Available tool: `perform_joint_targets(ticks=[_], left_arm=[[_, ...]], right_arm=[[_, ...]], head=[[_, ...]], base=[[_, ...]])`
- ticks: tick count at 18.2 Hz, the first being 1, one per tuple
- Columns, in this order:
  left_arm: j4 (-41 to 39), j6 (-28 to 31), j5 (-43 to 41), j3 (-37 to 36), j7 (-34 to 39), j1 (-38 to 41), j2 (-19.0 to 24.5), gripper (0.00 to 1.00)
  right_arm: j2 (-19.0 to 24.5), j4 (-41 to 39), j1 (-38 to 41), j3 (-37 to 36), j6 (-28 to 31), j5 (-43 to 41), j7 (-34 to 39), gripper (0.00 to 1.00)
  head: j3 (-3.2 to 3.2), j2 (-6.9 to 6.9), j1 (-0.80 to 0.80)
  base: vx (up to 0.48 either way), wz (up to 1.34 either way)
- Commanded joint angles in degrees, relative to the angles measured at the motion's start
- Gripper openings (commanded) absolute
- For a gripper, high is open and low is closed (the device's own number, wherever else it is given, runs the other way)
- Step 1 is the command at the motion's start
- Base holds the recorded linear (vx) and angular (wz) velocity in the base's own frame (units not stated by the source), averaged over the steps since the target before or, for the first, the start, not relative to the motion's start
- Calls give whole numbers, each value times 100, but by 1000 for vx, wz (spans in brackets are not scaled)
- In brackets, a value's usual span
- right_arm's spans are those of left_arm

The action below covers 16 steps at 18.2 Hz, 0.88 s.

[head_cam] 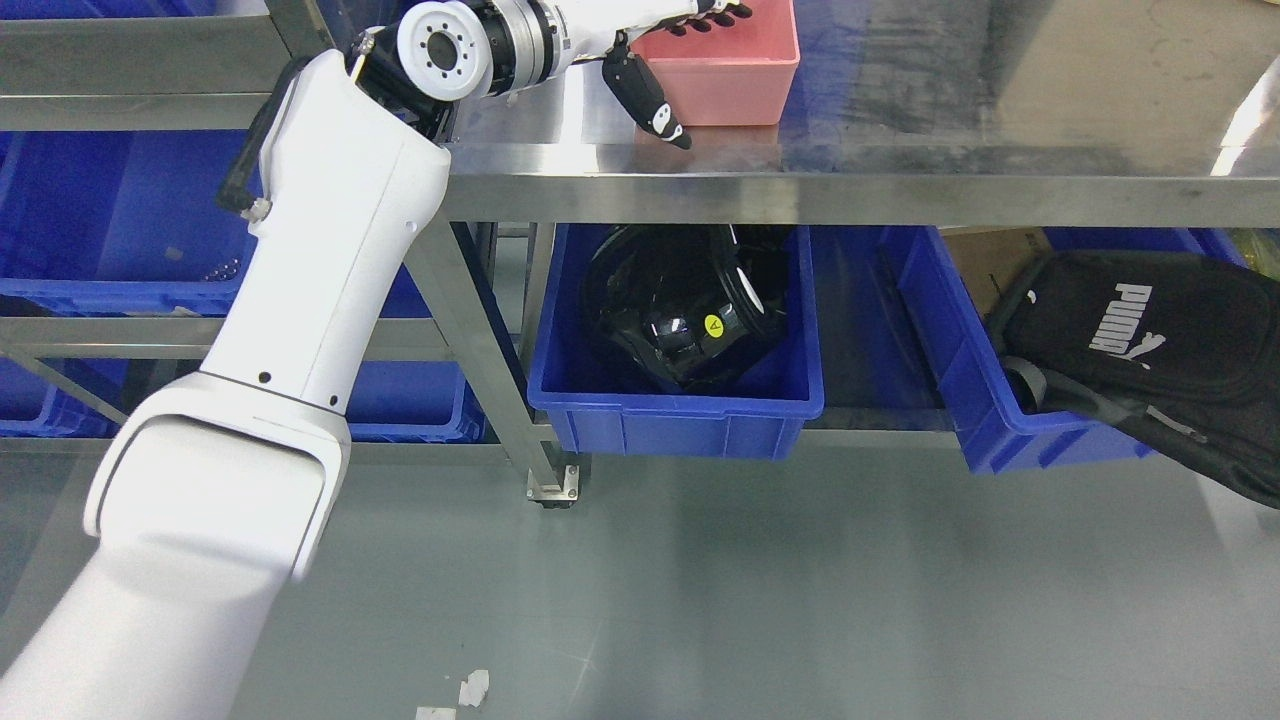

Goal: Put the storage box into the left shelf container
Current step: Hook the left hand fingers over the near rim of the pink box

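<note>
**Q:** On the steel worktop (900, 100), where does the storage box sit, and how would it handle?

**A:** From the head view, the only one we have, the pink storage box (735, 75) stands upright at the top of the frame, open side up, its top partly cut off by the picture's edge. I judge it to be light, stiff moulded plastic with smooth walls, so fairly slippery. The rim of the near or left wall looks like the sensible place to pinch it, fingers inside and thumb outside.

**Q:** And the hand?

**A:** The left arm (320, 260) rises from the lower left and bends across to the box. The left hand (670, 50) is spread wide: its dark fingertips (715, 15) lie over the box's left rim, and the thumb (650, 105) hangs down outside the left wall, just beside it. It appears to straddle that wall without having closed on it, though whether anything touches is hard to tell. The right hand is not in view.

**Q:** Where would the box go?

**A:** Blue shelf containers (110, 220) show at the far left, behind the arm. Below the worktop, a blue bin (680, 410) holds a glossy black object (685, 305), and another blue bin (1000, 400) carries a black bag (1150, 350).
</note>
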Motion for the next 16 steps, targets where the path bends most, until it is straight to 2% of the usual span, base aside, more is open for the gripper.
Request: perform_joint_targets(ticks=[1, 5, 10, 13, 16], left_arm=[[243, -4, -6, -371, 3, 24, 91, 99], [243, 5, -15, -397, 12, 33, 91, 96], [383, 23, -331, -380, 204, 42, 91, 82], [392, 49, -331, -257, 372, 42, 91, 64], [392, 14, -323, -11, 547, 42, 91, 40]], right_arm=[[-100, -100, -105, 0, -3, 0, -2, 99], [-100, -100, -105, 0, -3, 0, -2, 99], [-100, -100, -105, 0, -3, 0, -2, 99], [-100, -100, -105, 0, -3, 0, -2, 99], [-100, -100, -105, 0, -3, 0, -2, 99]], head=[[0, 0, 0], [0, 0, 0], [0, 0, 0], [0, 0, 0], [0, 0, 0]], base=[[0, 0], [0, 0], [0, 11], [0, 0], [0, 0]])
